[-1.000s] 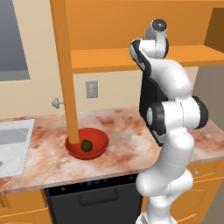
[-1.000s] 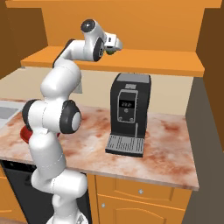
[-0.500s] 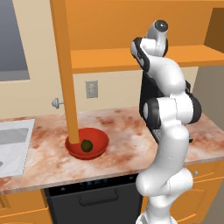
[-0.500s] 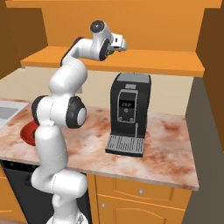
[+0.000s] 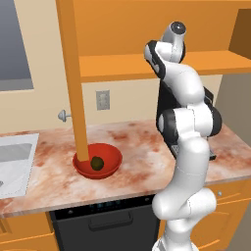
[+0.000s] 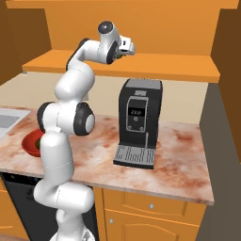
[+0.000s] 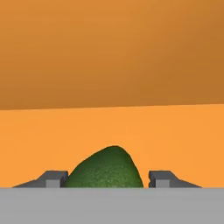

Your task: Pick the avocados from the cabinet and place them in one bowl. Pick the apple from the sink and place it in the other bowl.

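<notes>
A dark green avocado (image 7: 105, 168) lies on the orange shelf of the cabinet (image 5: 122, 66). My gripper (image 7: 108, 178) is open around it, with one finger tip (image 7: 54, 178) on each side. In the right base view the gripper (image 6: 131, 47) reaches in over the shelf at the top of the outstretched arm. The other avocado (image 5: 97, 163), olive-brown, sits in the red bowl (image 5: 112, 158) on the counter, just behind the foot of the tall orange door panel (image 5: 73, 73). A corner of the sink (image 5: 14, 162) shows at the left.
A black coffee machine (image 6: 137, 122) stands on the counter under the shelf, right of the arm. The red bowl (image 6: 29, 142) peeks out left of the arm's base. A wall outlet (image 5: 102, 99) is behind the bowl. A dark dishwasher front (image 5: 105, 225) sits below the counter.
The arm has stretched further in over the shelf, and the jaws are open, on either side of the green avocado.
</notes>
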Motion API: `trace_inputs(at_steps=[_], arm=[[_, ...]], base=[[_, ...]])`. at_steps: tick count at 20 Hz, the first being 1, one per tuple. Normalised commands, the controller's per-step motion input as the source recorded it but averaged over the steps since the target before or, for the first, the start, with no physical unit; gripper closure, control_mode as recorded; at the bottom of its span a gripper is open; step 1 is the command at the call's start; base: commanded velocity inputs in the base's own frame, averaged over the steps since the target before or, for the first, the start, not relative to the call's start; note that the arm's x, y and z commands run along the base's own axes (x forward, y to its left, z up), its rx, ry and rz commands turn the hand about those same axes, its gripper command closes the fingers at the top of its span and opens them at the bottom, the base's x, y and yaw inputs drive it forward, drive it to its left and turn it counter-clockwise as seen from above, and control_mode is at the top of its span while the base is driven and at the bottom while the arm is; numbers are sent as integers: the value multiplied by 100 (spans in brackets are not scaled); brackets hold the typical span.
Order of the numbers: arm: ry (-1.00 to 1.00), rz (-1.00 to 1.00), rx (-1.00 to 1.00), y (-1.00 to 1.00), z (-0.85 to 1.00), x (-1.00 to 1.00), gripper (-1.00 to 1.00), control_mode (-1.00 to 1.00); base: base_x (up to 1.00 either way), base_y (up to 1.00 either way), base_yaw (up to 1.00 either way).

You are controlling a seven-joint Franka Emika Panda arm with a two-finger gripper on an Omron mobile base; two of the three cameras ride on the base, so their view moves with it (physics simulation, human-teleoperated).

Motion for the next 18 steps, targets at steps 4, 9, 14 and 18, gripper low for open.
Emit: trace_inputs(at_steps=[4,9,14,18], arm=[[0,-1,4,5,-21,0,100,-100],[-2,0,3,4,-8,0,100,-100],[-1,-5,0,1,-1,-12,100,-100],[-6,-13,0,11,0,-31,100,-100]], base=[[0,0,0],[0,0,0],[0,0,0],[0,0,0]])
